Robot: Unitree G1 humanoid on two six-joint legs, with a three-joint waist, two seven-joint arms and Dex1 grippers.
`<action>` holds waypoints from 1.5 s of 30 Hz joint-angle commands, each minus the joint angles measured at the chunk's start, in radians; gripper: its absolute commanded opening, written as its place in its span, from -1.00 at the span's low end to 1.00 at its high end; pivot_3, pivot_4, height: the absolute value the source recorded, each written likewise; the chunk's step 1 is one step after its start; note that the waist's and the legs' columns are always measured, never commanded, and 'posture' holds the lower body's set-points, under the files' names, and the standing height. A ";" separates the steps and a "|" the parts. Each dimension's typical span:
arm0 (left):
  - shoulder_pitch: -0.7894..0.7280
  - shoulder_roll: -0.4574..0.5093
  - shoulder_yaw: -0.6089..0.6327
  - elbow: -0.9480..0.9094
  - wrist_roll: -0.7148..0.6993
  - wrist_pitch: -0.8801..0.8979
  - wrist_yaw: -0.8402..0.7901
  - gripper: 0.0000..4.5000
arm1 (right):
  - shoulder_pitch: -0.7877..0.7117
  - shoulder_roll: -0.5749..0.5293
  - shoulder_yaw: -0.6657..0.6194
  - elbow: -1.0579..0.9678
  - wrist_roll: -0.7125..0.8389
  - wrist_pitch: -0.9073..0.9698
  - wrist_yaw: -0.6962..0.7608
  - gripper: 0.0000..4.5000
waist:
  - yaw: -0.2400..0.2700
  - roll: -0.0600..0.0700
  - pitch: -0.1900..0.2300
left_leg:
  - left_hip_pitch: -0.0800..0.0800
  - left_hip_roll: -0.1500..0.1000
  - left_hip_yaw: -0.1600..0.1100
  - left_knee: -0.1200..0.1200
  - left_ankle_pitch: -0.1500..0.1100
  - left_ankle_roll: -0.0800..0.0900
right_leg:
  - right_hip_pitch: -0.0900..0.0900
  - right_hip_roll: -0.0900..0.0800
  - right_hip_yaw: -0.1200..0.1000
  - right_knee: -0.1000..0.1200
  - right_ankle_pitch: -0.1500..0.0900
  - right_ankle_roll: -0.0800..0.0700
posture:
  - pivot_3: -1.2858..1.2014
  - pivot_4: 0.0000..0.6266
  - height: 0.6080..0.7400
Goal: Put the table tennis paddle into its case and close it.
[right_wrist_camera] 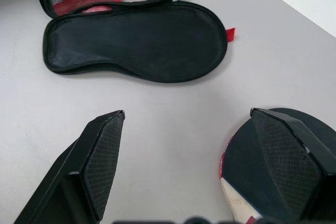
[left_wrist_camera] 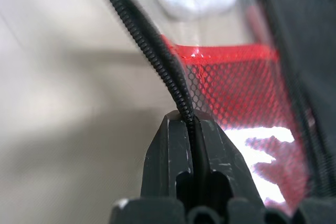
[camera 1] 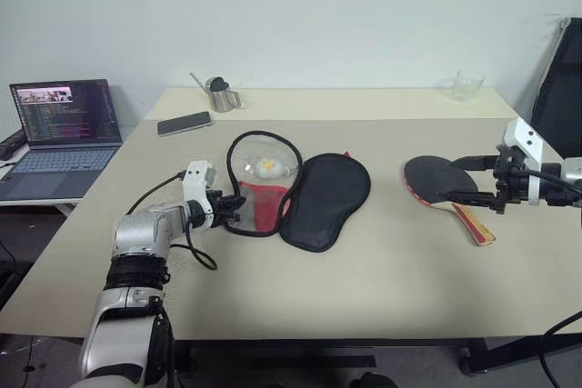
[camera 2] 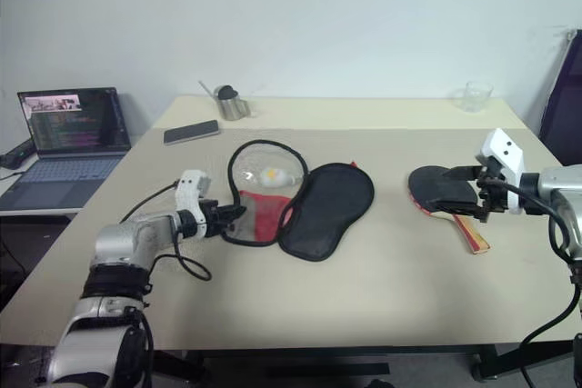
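Left gripper (camera 1: 231,205) pinched shut on case (camera 1: 300,190) zipper rim, mid-tabletop (thin hold, could slip). Right gripper (camera 2: 466,194) fingers apart above paddle (camera 1: 447,187) near right edge; misaligned grab risks pushing it off.

No readable text, laptop screen (camera 1: 65,113) lines too small to read

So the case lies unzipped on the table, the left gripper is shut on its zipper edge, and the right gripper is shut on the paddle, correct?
Not quite: the right gripper is open above the table tennis paddle, as the right wrist view shows. The case and the left gripper are as stated.
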 commanded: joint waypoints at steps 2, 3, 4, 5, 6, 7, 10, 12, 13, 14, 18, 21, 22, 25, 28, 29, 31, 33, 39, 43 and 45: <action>-0.003 -0.039 0.112 -0.106 -0.057 0.026 0.129 -0.99 | -0.013 -0.017 -0.028 -0.024 0.016 -0.004 0.002 0.88 | 0.000 0.000 0.000 | 0.000 0.000 0.000 0.000 0.000 0.000 | 0.000 0.000 0.000 0.000 0.000 0.000 | 0.03 -0.52 1.00; 0.002 -0.050 0.116 -0.124 -0.057 0.025 0.150 -0.99 | -0.012 -0.018 -0.029 -0.024 0.016 -0.004 0.003 0.88 | 0.000 0.000 0.000 | 0.000 0.000 0.000 0.000 0.000 0.000 | 0.000 0.000 0.000 0.000 0.000 0.000 | 0.03 -0.52 1.00; 0.007 -0.066 0.109 -0.144 -0.058 0.028 0.165 -0.99 | -0.012 -0.018 -0.028 -0.024 0.016 -0.004 0.003 0.88 | 0.000 0.000 0.000 | 0.000 0.000 0.000 0.000 0.000 0.000 | 0.000 0.000 0.000 0.000 0.000 0.000 | 0.03 -0.52 1.00; 0.011 -0.077 0.103 -0.159 -0.060 0.030 0.175 -0.99 | -0.013 -0.018 -0.028 -0.023 0.016 -0.005 0.003 0.88 | 0.001 0.000 0.000 | 0.000 0.000 0.000 0.000 0.000 0.000 | 0.000 0.000 0.000 0.000 0.000 0.000 | 0.03 -0.52 1.00; 0.013 -0.085 0.098 -0.169 -0.064 0.034 0.180 -0.99 | -0.014 -0.018 -0.027 -0.022 0.015 -0.005 0.004 0.88 | 0.002 0.000 0.000 | 0.000 0.000 0.000 0.000 0.000 0.000 | 0.000 0.000 0.000 0.000 0.000 0.000 | 0.03 -0.52 1.00; 0.010 -0.097 0.092 -0.172 -0.070 0.038 0.181 -0.99 | -0.017 -0.017 -0.025 -0.019 0.014 -0.006 0.004 0.88 | 0.003 0.000 0.000 | 0.000 0.000 0.000 0.000 0.000 0.000 | 0.000 0.000 0.000 0.000 0.000 0.000 | 0.03 -0.52 1.00; -0.006 -0.127 0.066 -0.155 -0.068 0.030 0.178 -0.99 | -0.026 -0.015 -0.020 -0.013 0.011 -0.010 0.006 0.88 | 0.007 0.000 0.000 | 0.000 0.000 0.000 0.000 0.000 0.000 | 0.000 0.000 0.000 0.000 0.000 0.000 | 0.03 -0.52 1.00; -0.026 -0.144 0.043 -0.123 -0.060 0.010 0.163 -0.99 | -0.029 -0.014 -0.017 -0.011 0.009 -0.012 0.007 0.88 | 0.010 0.000 0.000 | 0.000 0.000 0.000 0.000 0.000 0.000 | 0.000 0.000 0.000 0.000 0.000 0.000 | 0.03 -0.52 1.00; -0.033 -0.150 0.036 -0.111 -0.059 0.003 0.157 -0.99 | -0.029 -0.013 -0.016 -0.011 0.008 -0.013 0.008 0.88 | 0.012 0.000 0.000 | 0.000 0.000 0.000 0.000 0.000 0.000 | 0.000 0.000 0.000 0.000 0.000 0.000 | 0.03 -0.52 1.00; -0.037 -0.153 0.013 -0.105 -0.052 -0.008 0.137 -0.99 | -0.030 -0.013 -0.014 -0.011 0.007 -0.013 0.008 0.88 | 0.014 0.000 0.000 | 0.000 0.000 0.001 0.000 0.000 0.000 | 0.000 0.000 0.000 0.000 0.000 0.000 | 0.03 -0.52 1.00; -0.041 -0.163 -0.032 -0.099 -0.058 -0.015 0.091 -0.99 | -0.032 -0.010 -0.011 -0.015 0.008 -0.011 0.007 0.88 | 0.018 0.000 0.000 | 0.000 0.000 0.001 0.000 0.000 0.000 | 0.000 0.000 0.000 0.000 0.000 0.000 | 0.03 -0.52 1.00; -0.042 -0.172 -0.051 -0.096 -0.059 -0.018 0.070 -0.99 | -0.028 -0.009 -0.009 -0.018 0.005 -0.012 0.005 0.88 | 0.021 0.000 0.000 | 0.000 0.000 0.001 0.000 0.000 0.000 | 0.000 0.000 0.000 0.000 0.000 0.000 | 0.03 -0.52 1.00; -0.045 -0.176 -0.057 -0.092 -0.056 -0.016 0.068 -0.99 | -0.027 -0.008 -0.008 -0.017 0.004 -0.013 0.003 0.88 | 0.022 0.000 0.000 | 0.000 0.000 0.001 0.000 0.000 0.000 | 0.000 0.000 0.000 0.000 0.000 0.000 | 0.03 -0.52 1.00; -0.051 -0.180 -0.074 -0.083 -0.052 -0.022 0.054 -0.99 | -0.025 -0.006 -0.007 -0.016 0.001 -0.013 -0.001 0.88 | 0.022 0.000 0.000 | 0.000 0.000 0.001 0.000 0.000 0.000 | 0.000 0.000 0.000 0.000 0.000 0.000 | 0.03 -0.52 1.00; -0.060 -0.185 -0.080 -0.067 -0.048 -0.036 0.058 -0.99 | -0.025 -0.006 -0.007 -0.017 0.002 -0.013 -0.003 0.88 | 0.022 0.000 0.000 | 0.000 0.000 0.000 0.000 0.000 0.000 | 0.000 0.000 0.000 0.000 0.000 0.000 | 0.03 -0.52 1.00; -0.062 -0.186 -0.082 -0.069 -0.052 -0.038 0.049 -0.99 | -0.025 -0.006 -0.007 -0.017 0.002 -0.013 -0.004 0.88 | 0.022 0.000 0.000 | 0.000 0.000 0.001 0.000 0.000 0.000 | 0.000 0.000 0.000 0.000 0.000 0.000 | 0.03 -0.52 1.00; -0.070 -0.188 -0.083 -0.071 -0.059 -0.037 0.044 -0.99 | -0.025 -0.006 -0.007 -0.019 0.003 -0.013 -0.006 0.88 | 0.022 0.000 0.000 | 0.000 0.000 0.001 0.000 0.000 0.000 | 0.000 0.000 0.000 0.000 0.000 0.000 | 0.03 -0.52 1.00; -0.071 -0.187 -0.092 -0.076 -0.062 -0.033 0.029 -0.99 | -0.025 -0.005 -0.006 -0.018 0.003 -0.013 -0.007 0.88 | 0.023 0.000 0.000 | 0.000 0.000 0.000 0.000 0.000 0.000 | 0.000 0.000 0.000 -0.001 0.000 0.000 | 0.03 -0.52 1.00; -0.063 -0.183 -0.118 -0.095 -0.054 -0.026 0.014 -0.99 | -0.019 0.002 -0.001 -0.021 -0.003 -0.018 -0.013 0.88 | 0.023 0.000 0.000 | 0.000 0.000 0.000 0.000 0.000 0.000 | 0.001 0.000 0.000 -0.001 0.000 0.000 | 0.03 -0.52 1.00; -0.038 -0.160 -0.122 -0.135 -0.055 0.009 0.022 -0.89 | -0.022 0.003 0.000 -0.013 -0.006 -0.023 -0.013 0.88 | 0.022 0.000 0.000 | 0.000 0.000 0.000 0.000 0.000 0.000 | 0.001 0.000 0.000 -0.001 0.000 0.000 | 0.03 -0.52 1.00; -0.028 -0.151 -0.128 -0.149 -0.046 0.020 0.031 -0.69 | -0.023 0.004 -0.001 -0.012 -0.008 -0.023 -0.012 0.88 | 0.022 0.000 0.000 | 0.000 0.000 0.000 0.000 0.000 0.000 | 0.001 0.000 0.000 -0.001 0.000 0.000 | 0.03 -0.52 1.00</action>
